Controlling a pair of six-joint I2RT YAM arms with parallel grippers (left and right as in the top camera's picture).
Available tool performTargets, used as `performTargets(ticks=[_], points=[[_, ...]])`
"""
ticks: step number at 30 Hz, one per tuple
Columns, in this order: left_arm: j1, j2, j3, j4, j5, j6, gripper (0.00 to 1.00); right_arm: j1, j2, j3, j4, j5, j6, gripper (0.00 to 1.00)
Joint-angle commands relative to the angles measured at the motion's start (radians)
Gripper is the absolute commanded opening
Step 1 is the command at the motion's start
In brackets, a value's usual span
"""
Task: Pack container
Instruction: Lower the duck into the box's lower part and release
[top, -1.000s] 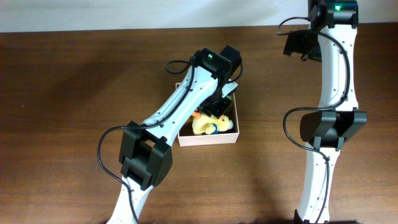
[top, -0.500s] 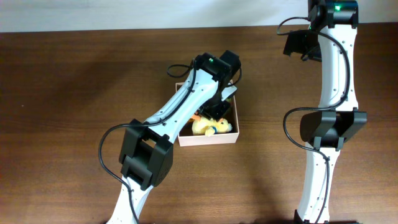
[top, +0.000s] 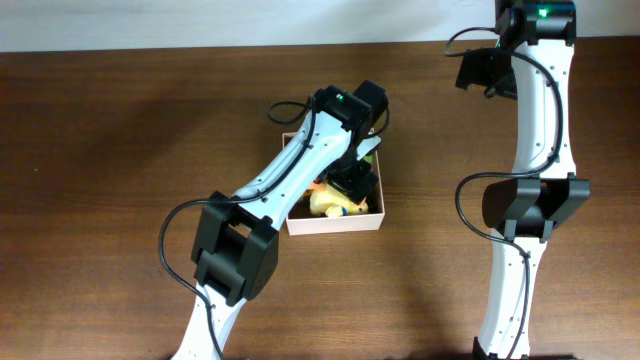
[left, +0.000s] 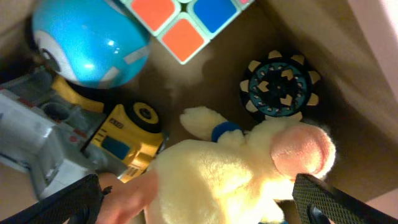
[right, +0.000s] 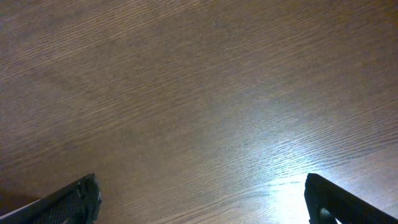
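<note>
Square shallow container (top: 335, 222), white outer walls, tan inside, open-topped, upright

From my seat the table (top: 120, 150) is dark brown wood with a fine grain. It's a bit glossy too, and the right wrist view catches a bright patch of light bouncing off the bare top. Sitting straight on it is the container (top: 335, 223), a square box with white walls. It lies flat on the wood, about the middle of what the overhead shows and some way in from the far edge. Soft shadows lie on the wood nearby.
</note>
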Motion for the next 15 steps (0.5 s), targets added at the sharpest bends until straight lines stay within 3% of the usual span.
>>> performTargets(ticks=[1, 10, 12, 15], points=[[0.012, -0.017, 0.040, -0.002, -0.034, 0.004, 0.99, 0.003, 0.015, 0.004, 0.002, 0.016, 0.006, 0.99], [0.108, -0.017, 0.103, -0.035, -0.033, -0.015, 0.97, 0.003, 0.015, 0.004, 0.003, 0.016, 0.006, 0.99], [0.125, -0.017, 0.103, -0.048, -0.033, -0.015, 0.89, 0.003, 0.015, 0.004, 0.002, 0.016, 0.006, 0.99], [0.138, -0.017, 0.103, -0.070, -0.033, -0.015, 0.66, 0.003, 0.015, 0.004, 0.003, 0.016, 0.006, 0.99]])
